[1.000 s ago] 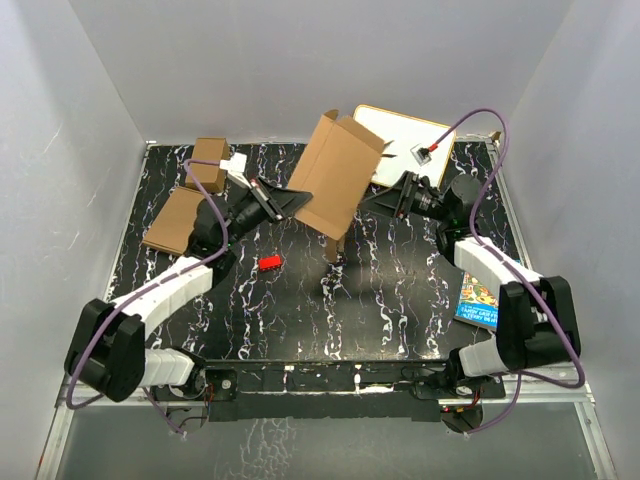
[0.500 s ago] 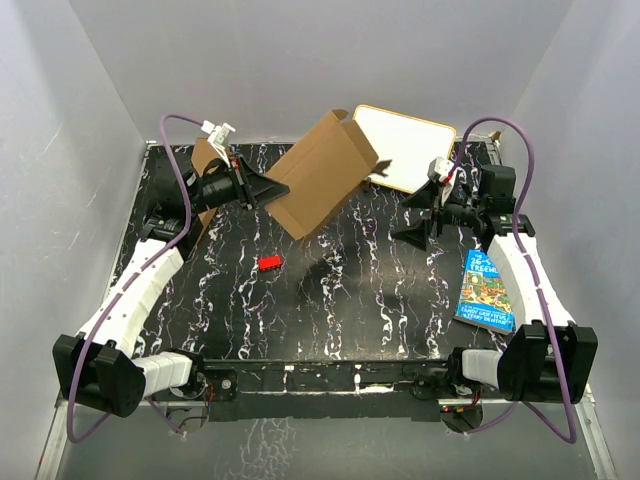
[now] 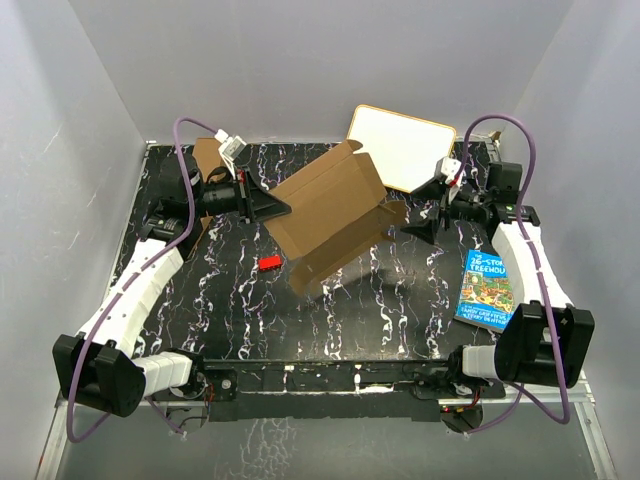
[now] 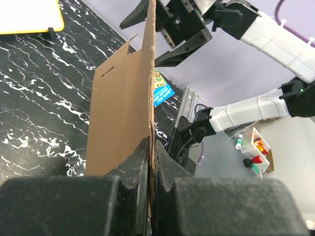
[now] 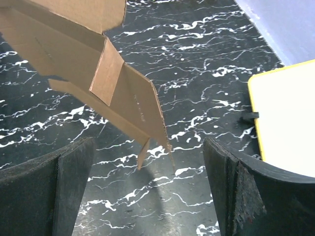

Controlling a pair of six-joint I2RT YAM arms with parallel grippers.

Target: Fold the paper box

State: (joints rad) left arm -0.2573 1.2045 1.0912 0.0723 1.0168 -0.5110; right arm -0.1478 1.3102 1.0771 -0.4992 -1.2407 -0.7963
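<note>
From above, the paper box (image 3: 335, 215) hangs tilted over your table (image 3: 330, 310). The left wrist view shows your left claw (image 4: 151, 145) pinched tight on its edge. The right wrist view shows your right claw (image 5: 147, 147) wide open, empty.

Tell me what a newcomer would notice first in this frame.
The big brown paper box dominates: part-unfolded, flaps hanging, held tilted above the middle of the black marbled table by the left end effector, which is shut on its edge. The right end effector faces the box's right end, open and gripping nothing. A white board leans at the far right.
</note>
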